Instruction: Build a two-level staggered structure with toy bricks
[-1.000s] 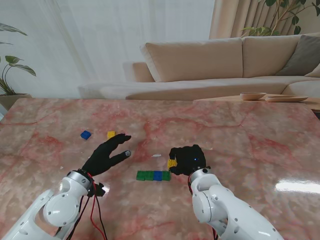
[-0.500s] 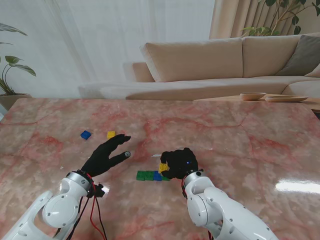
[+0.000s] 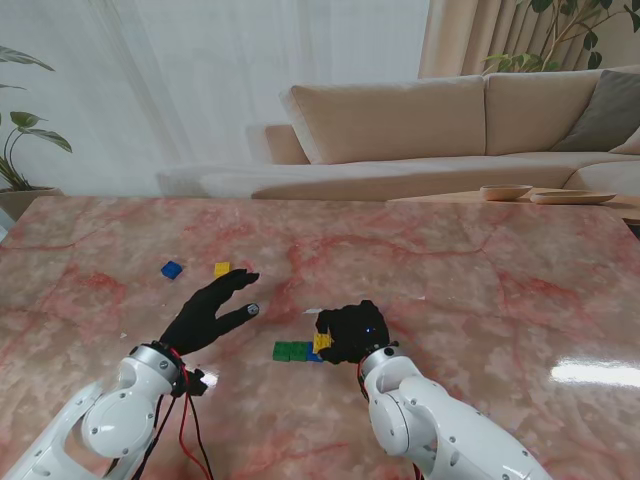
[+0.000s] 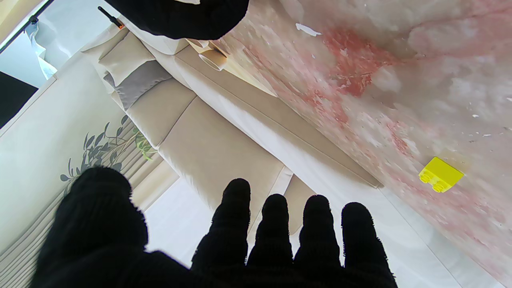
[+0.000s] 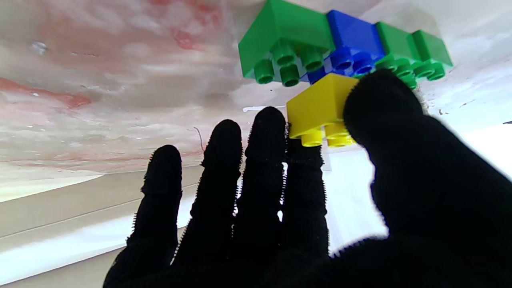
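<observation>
A row of green, blue and green bricks (image 3: 291, 351) (image 5: 286, 44) lies on the marble table in front of me. My right hand (image 3: 350, 332) (image 5: 304, 208) holds a yellow brick (image 3: 322, 342) (image 5: 320, 106), pinched between thumb and index finger and held just over the row's blue and right green bricks. I cannot tell if it touches them. My left hand (image 3: 210, 308) (image 4: 224, 240) hovers open to the left of the row, fingers spread, holding nothing. A loose yellow brick (image 3: 222, 269) (image 4: 440, 175) and a loose blue brick (image 3: 172, 269) lie farther from me, beyond the left hand.
A small white scrap (image 3: 312, 311) lies on the table just beyond the row. A beige sofa (image 3: 420, 120) stands past the table's far edge, with shallow wooden dishes (image 3: 506, 192) on a side surface at the far right.
My right hand has carried the yellow brick leftward, from the row's right end to over the row, hiding its right part. The left hand has not moved.
</observation>
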